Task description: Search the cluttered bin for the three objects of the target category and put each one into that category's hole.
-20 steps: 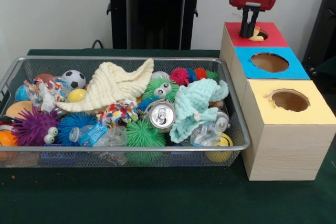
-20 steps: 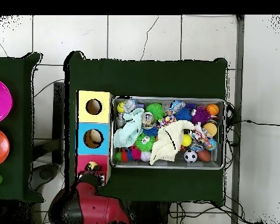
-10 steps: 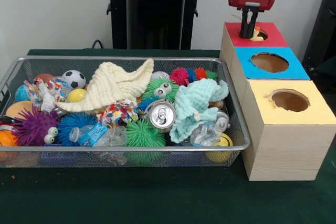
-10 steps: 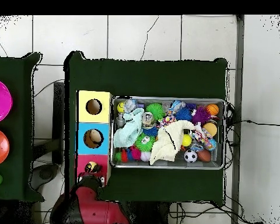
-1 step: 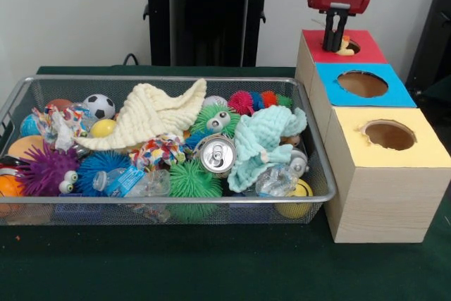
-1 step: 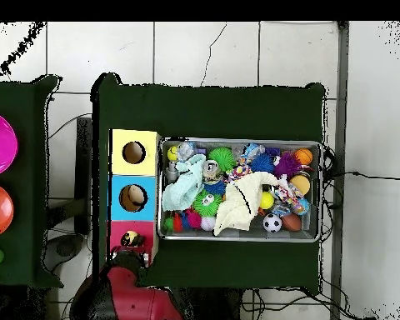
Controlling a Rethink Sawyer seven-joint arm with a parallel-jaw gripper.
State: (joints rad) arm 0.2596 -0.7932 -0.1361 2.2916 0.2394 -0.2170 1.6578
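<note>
My gripper [image 5: 335,47] hangs just above the red-topped box [image 5: 369,50], at the left edge of its hole. It is closed and holds nothing. A small yellow and orange toy [image 5: 345,49] sits in that hole, just right of the fingertips. In the overhead view the same toy [image 6: 132,240] shows in the red box [image 6: 117,230], with the red arm [image 6: 128,292] below it. The wire bin [image 5: 162,78] holds spiky balls, a soccer ball [image 5: 99,106], a can [image 5: 216,154], plastic bottles and two cloths.
A blue-topped box [image 5: 396,94] and a yellow-topped box [image 5: 425,150] stand in a row with the red one, right of the bin. A cream cloth [image 5: 151,114] and a mint cloth [image 5: 257,139] cover part of the bin's contents. A black stand [image 5: 208,12] rises behind.
The gripper has stayed above the red box's hole. The yellow and orange toy stays in the hole. Nothing in the bin has moved.
</note>
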